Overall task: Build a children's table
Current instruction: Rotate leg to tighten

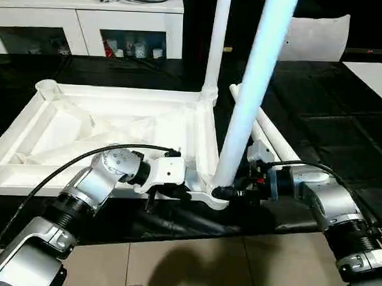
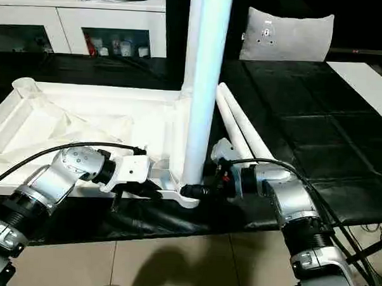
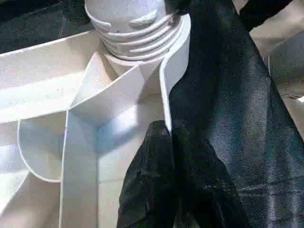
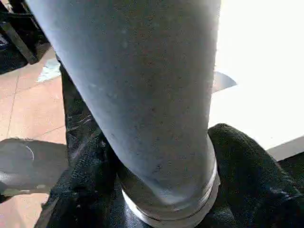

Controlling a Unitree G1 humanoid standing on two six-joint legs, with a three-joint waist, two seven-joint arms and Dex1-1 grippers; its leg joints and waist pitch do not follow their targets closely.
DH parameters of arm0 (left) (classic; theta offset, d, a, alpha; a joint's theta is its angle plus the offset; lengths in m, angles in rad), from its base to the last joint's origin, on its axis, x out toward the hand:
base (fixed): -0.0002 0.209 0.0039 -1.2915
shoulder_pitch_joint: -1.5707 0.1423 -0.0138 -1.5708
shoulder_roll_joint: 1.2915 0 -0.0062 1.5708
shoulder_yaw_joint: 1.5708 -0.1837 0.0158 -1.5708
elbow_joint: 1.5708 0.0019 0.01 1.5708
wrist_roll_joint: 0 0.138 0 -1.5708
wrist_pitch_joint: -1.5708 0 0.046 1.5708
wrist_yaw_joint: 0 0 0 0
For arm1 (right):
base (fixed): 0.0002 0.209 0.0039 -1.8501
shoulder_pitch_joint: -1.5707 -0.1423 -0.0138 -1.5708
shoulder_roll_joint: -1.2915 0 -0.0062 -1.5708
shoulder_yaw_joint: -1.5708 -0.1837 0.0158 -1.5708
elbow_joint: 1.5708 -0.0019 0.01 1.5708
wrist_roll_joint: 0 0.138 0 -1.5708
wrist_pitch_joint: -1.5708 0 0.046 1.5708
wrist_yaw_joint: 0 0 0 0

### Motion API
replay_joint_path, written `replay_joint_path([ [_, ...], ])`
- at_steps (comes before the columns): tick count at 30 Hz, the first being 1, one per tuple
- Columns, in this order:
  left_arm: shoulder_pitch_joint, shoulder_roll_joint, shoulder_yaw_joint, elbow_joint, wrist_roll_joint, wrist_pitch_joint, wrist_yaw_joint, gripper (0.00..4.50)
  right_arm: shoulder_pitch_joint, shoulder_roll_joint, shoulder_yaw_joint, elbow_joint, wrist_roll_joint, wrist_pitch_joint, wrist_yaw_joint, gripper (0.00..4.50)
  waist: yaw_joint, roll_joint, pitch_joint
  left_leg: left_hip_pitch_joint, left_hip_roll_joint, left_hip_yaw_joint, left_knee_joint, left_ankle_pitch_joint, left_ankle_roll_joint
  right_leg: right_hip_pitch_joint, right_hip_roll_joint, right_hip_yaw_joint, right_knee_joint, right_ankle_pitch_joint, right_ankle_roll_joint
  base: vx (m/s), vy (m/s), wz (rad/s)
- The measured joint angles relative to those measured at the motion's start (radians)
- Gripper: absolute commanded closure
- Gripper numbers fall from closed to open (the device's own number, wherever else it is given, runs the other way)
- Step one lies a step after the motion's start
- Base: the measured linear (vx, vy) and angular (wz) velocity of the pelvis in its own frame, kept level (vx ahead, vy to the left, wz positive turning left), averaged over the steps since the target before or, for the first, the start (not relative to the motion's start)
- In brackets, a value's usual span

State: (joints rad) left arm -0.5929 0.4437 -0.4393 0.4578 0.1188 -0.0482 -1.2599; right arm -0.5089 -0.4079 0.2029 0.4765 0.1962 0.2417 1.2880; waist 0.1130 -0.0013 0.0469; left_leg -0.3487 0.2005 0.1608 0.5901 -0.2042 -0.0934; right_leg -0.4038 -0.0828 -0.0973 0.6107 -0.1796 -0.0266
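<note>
Right gripper (image 1: 230,193) clamps near leg (image 1: 246,107) at the inverted top's (image 1: 84,122) corner socket; left gripper (image 3: 168,156) pinches its rim; thread engagement unclear; keep leg vertical.

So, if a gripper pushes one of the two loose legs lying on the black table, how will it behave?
The loose legs are round tubes, so one probably rolls sideways. Being tapered, it may curve as it rolls. It looks like stiff, hollow plastic, likely light.
</note>
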Motion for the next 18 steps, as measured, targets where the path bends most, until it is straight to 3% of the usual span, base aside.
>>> replay_joint_path([
  [4,0.013,-0.001,0.012,-0.009,-0.016,0.028,-0.001,4.50,0.007,0.011,-0.010,-0.007,0.008,0.027,0.000,1.87,0.000,0.000,0.000,0.000,0.000,0.000,0.000,0.000,0.000,0.000,0.000,0.000,0.000,0.000,0.000,0.000,0.000,0.00],
  [8,0.046,-0.020,0.053,-0.053,-0.035,0.141,0.034,4.50,0.018,0.056,-0.043,-0.017,0.028,0.085,-0.071,1.91,-0.005,0.001,0.000,0.002,0.001,0.001,0.001,0.000,0.000,0.000,0.000,0.000,0.001,0.001,-0.001,0.000,0.000,0.00],
  [11,0.055,-0.034,0.075,-0.068,-0.031,0.216,0.087,4.50,0.017,0.095,-0.061,-0.011,0.026,0.097,-0.167,1.91,-0.020,0.001,-0.001,0.004,0.001,0.002,0.002,0.002,-0.002,0.001,0.000,0.000,0.001,0.001,-0.002,0.000,0.000,0.00],
  [13,0.059,-0.066,0.094,-0.071,-0.015,0.267,0.149,4.50,0.013,0.129,-0.085,0.009,0.020,0.097,-0.255,1.91,-0.030,0.001,-0.001,0.008,0.002,0.002,0.003,0.002,-0.003,0.003,0.000,0.002,0.000,-0.001,0.002,0.000,0.000,0.00],
  [18,0.059,-0.271,0.160,-0.068,0.032,0.447,0.462,4.50,-0.065,0.241,-0.181,0.121,-0.034,0.073,-0.604,1.91,-0.061,0.000,0.000,0.010,0.002,0.004,0.005,0.002,-0.003,0.004,-0.002,0.003,-0.003,-0.001,0.002,0.000,0.000,0.00],
])
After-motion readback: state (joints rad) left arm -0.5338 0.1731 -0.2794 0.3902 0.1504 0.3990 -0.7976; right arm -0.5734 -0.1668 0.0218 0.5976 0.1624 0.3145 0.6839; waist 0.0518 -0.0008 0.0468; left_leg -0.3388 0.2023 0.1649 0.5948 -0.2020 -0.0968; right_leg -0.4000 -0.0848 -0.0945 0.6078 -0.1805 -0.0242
